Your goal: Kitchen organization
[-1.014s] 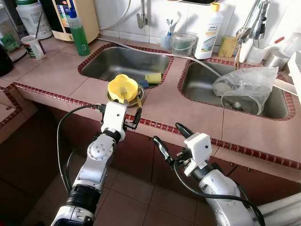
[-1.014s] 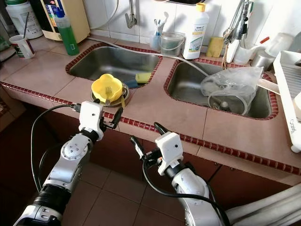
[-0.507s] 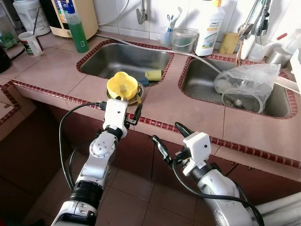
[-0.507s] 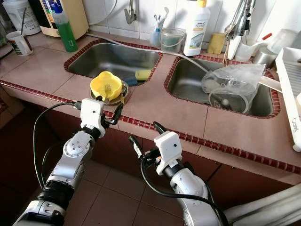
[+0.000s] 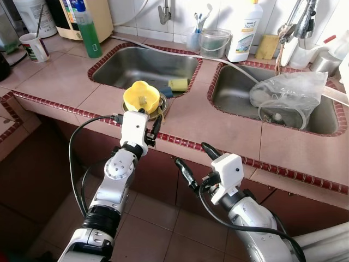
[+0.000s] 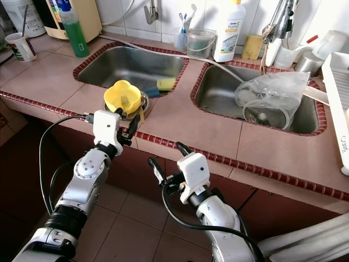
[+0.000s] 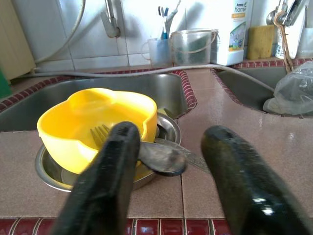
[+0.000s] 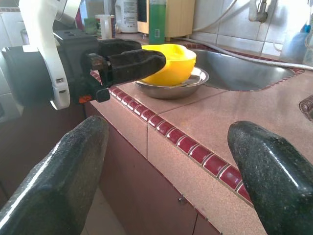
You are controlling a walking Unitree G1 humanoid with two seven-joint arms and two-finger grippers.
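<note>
Sitting in a steel dish, a yellow bowl holds a fork. Left gripper, jaws spread, faces it; right gripper also spread. A plastic bag lies in the right sink.

The head views are bright and sharp, with soft daylight from the top. The floor at lower left is dark. The wrist views have blurred near fingers and washed-out glare at the upper right.

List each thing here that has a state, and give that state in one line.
Left pincer: open, at the counter edge before the bowl.
Right pincer: open, in front of the counter.
Yellow bowl: upright, in a metal dish, fork inside.
Plastic bag: crumpled, in the right sink.
</note>
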